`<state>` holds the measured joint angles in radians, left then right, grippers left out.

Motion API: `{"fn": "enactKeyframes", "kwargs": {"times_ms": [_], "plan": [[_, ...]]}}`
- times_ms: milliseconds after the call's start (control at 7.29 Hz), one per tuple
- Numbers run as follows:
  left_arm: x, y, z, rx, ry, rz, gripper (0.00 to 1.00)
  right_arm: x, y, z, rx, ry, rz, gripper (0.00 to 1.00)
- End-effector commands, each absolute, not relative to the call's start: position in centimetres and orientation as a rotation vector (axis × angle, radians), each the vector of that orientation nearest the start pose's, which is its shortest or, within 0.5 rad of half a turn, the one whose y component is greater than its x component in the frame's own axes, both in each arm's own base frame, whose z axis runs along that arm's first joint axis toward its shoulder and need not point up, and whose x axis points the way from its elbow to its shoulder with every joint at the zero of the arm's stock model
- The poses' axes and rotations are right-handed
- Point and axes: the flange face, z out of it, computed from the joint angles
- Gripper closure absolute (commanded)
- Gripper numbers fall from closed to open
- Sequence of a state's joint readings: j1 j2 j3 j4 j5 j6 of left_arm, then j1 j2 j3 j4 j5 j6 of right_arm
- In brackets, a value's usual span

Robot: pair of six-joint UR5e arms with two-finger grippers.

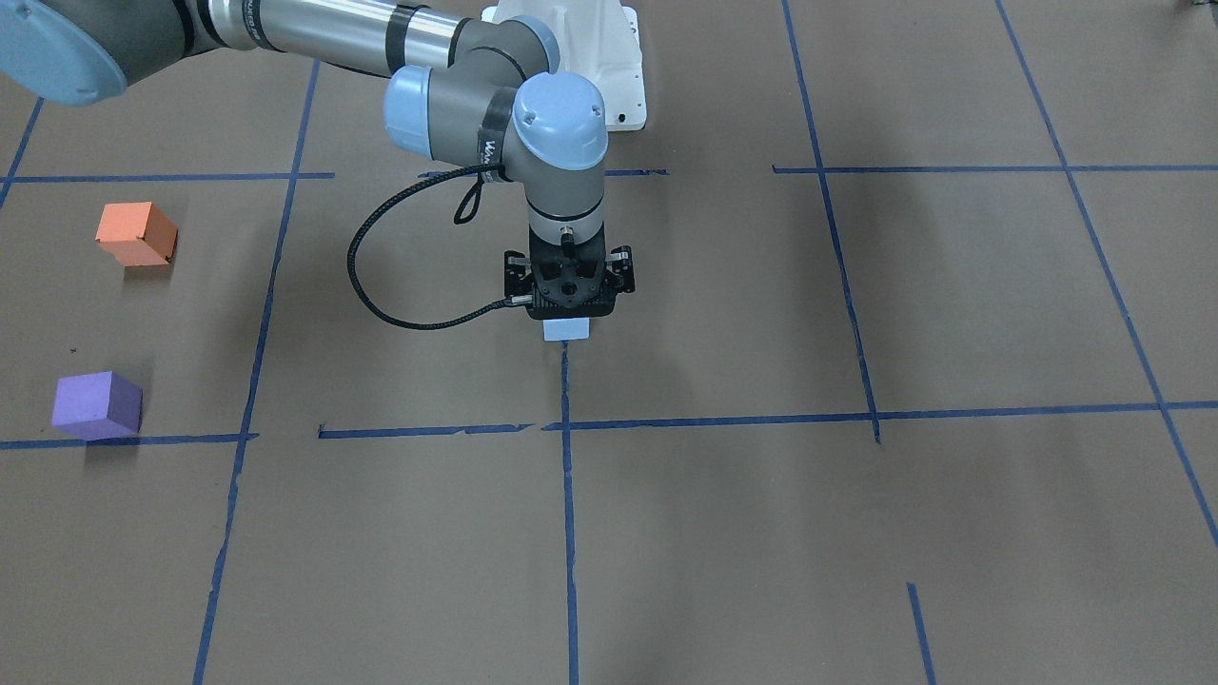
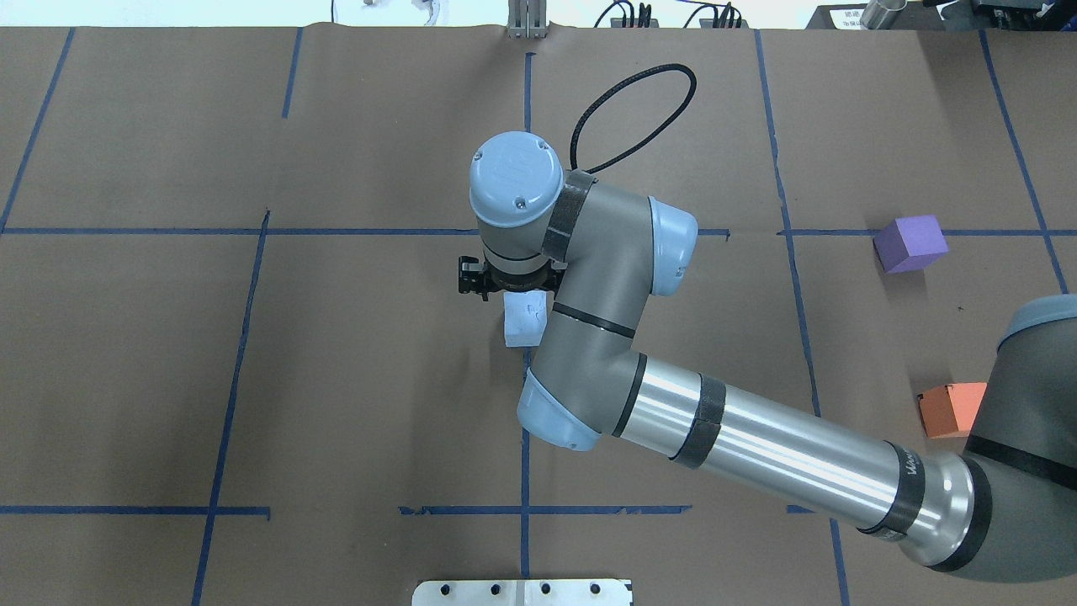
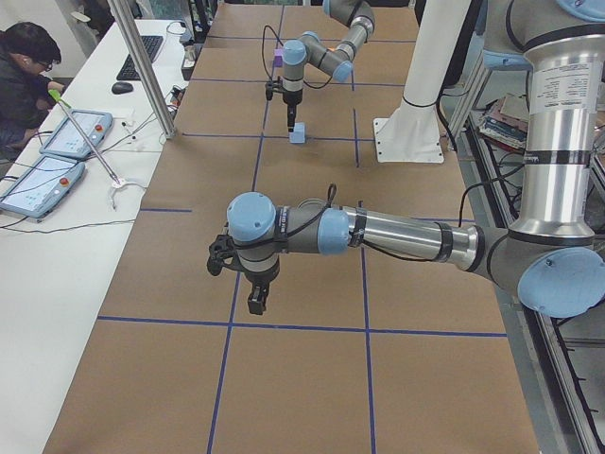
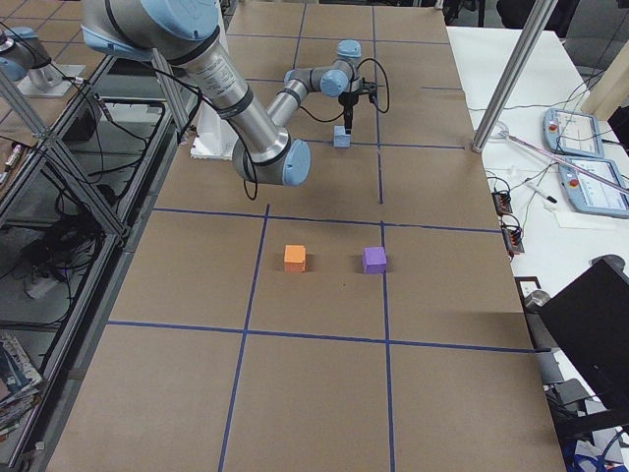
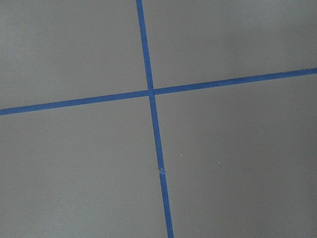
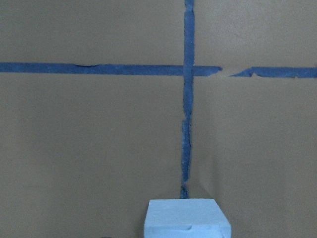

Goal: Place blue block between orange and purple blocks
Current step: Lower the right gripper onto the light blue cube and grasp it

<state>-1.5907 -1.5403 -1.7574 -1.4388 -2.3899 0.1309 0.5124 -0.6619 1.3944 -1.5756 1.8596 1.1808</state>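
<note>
The blue block (image 1: 567, 330) lies on the brown table at the end of a blue tape line, near the middle; it also shows in the overhead view (image 2: 522, 320) and at the bottom of the right wrist view (image 6: 187, 218). My right gripper (image 1: 568, 303) points down, close over the block, and looks open; its fingertips are hidden under its body. The orange block (image 1: 137, 234) and the purple block (image 1: 97, 405) stand apart on my right side, with a gap between them (image 4: 295, 258) (image 4: 373, 260). My left gripper (image 3: 256, 301) shows only in the exterior left view, over bare paper; I cannot tell whether it is open or shut.
Brown paper with a grid of blue tape lines (image 1: 567, 495) covers the table. The white robot base plate (image 1: 609, 67) is at the back. A black cable (image 1: 381, 285) loops off the right wrist. An operator (image 3: 24, 76) sits at a side desk with tablets.
</note>
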Motion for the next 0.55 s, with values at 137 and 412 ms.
{"fn": "enactKeyframes", "kwargs": {"times_ms": [137, 412], "plan": [[-7.1, -47.4, 59.1, 0.087, 0.815, 0.115, 0.00, -64.3, -44.6, 20.7, 0.051, -0.699, -0.012, 0.00], [-7.1, -47.4, 59.0, 0.088, 0.815, 0.114, 0.00, -64.4, -44.7, 19.9, 0.052, -0.708, -0.001, 0.19]]}}
